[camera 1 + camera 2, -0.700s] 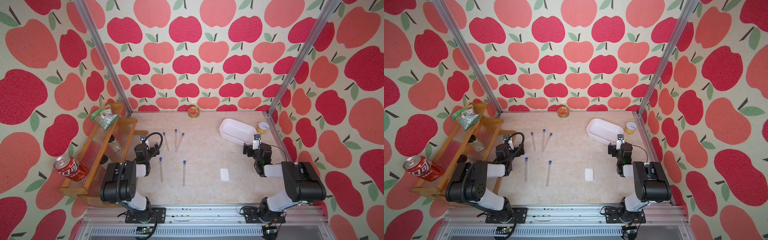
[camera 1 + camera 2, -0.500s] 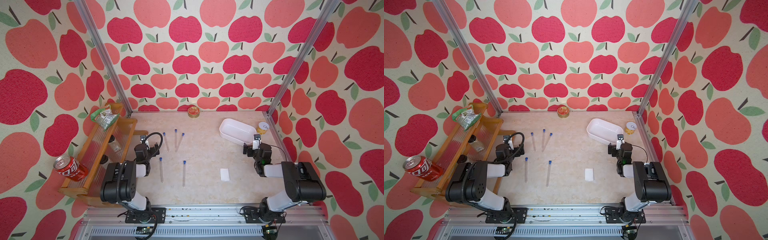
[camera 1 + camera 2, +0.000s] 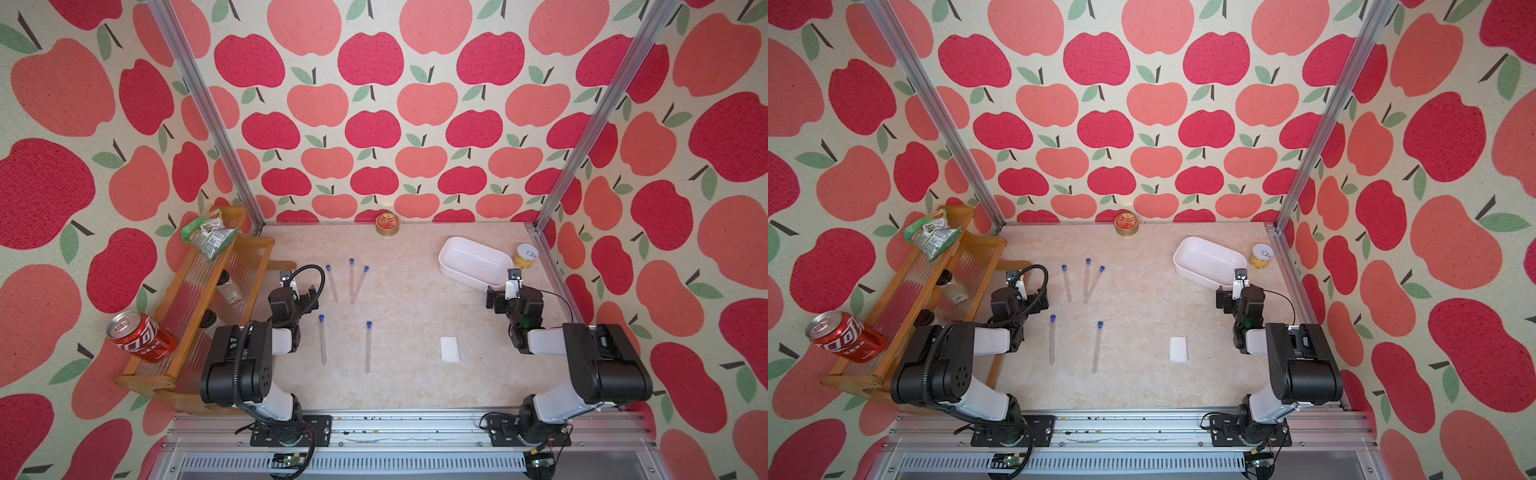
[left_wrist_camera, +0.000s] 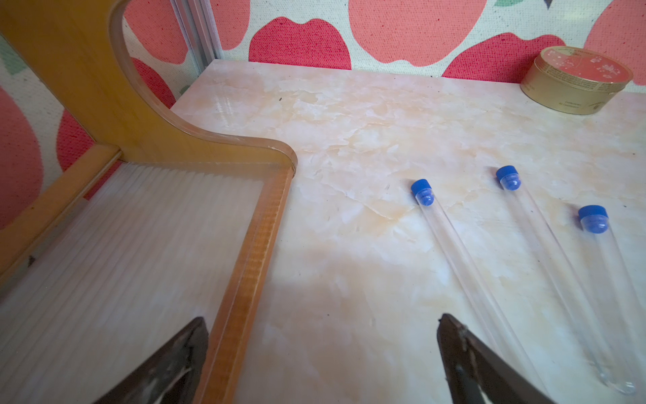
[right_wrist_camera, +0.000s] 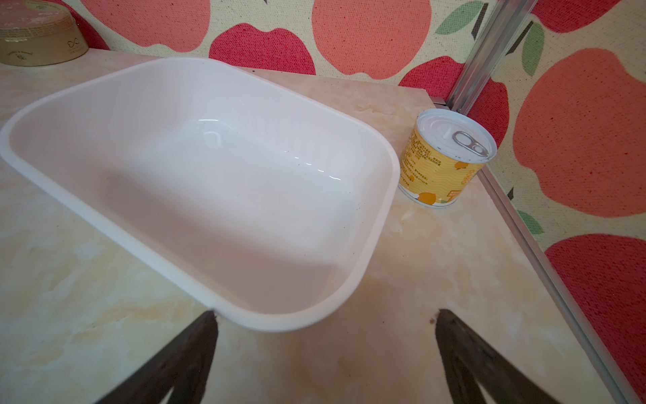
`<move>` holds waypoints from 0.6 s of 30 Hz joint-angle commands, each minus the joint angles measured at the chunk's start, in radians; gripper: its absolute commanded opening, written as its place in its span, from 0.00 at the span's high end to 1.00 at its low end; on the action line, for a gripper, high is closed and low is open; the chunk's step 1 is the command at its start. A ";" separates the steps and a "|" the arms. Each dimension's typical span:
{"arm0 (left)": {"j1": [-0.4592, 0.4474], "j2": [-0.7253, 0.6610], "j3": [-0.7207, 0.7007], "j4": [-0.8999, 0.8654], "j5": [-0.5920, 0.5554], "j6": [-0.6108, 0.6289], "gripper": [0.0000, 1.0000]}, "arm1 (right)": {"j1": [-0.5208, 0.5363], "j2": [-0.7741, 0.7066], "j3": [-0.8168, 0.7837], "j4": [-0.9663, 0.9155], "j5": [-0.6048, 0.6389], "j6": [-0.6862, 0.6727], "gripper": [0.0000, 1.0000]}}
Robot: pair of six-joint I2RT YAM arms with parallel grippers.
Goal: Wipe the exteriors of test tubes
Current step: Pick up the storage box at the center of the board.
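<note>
You've got a marble-look table (image 3: 415,386) w/ a wooden shelf (image 4: 250,266) down its left side (nothing on it matters for this job). The left arm (image 3: 249,353) and right arm (image 3: 598,361) sit folded low, one per side. The right gripper (image 5: 325,311) is spread wide and empty, its tips just short of the white tub (image 3: 473,259), also empty. The left gripper (image 4: 321,316) is likewise spread fully w/ nothing in it, poised where the shelf edge meets the table.

Next, the tubes (image 3: 351,280): all five lie flat on the table, left of ctr, none held. Three lie further out in a loose fan. The near pair (image 3: 322,338) lies closer to the robot, approx. parallel, apart from each other. Every long axis runs roughly front-to-back, blue caps (image 4: 421,190) at the far ends.

The relation your next move turns on: from the left gripper, the end tube (image 4: 465,266) of the fan lies just to its right, i.e. toward table ctr, w/ its length roughly along the gripper's own heading. The jaws thus close crosswise to it, so I'd judge a sideways shift plus a drop should do. The left arm is clearly nearer; the right arm is well apart from all five.

Smallest item: a white wipe (image 3: 449,350), flat on the table between the tubes and the right arm, nearer the robot than the right gripper. The right arm is closer to it. My read: the task is at its start, nothing wiped yet.
</note>
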 commanded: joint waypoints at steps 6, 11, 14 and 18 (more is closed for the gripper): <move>0.005 -0.001 0.039 -0.044 0.019 -0.002 0.01 | -0.008 -0.008 -0.002 0.033 -0.015 0.015 0.01; -0.084 -0.145 0.213 -0.430 -0.030 0.074 0.00 | 0.017 -0.212 -0.061 -0.034 0.010 -0.008 0.01; -0.151 -0.233 0.283 -0.548 -0.058 0.103 0.01 | 0.035 -0.403 -0.067 -0.201 0.025 0.034 0.01; -0.198 -0.295 0.416 -0.787 -0.082 -0.013 0.00 | 0.082 -0.607 -0.029 -0.454 0.040 0.066 0.01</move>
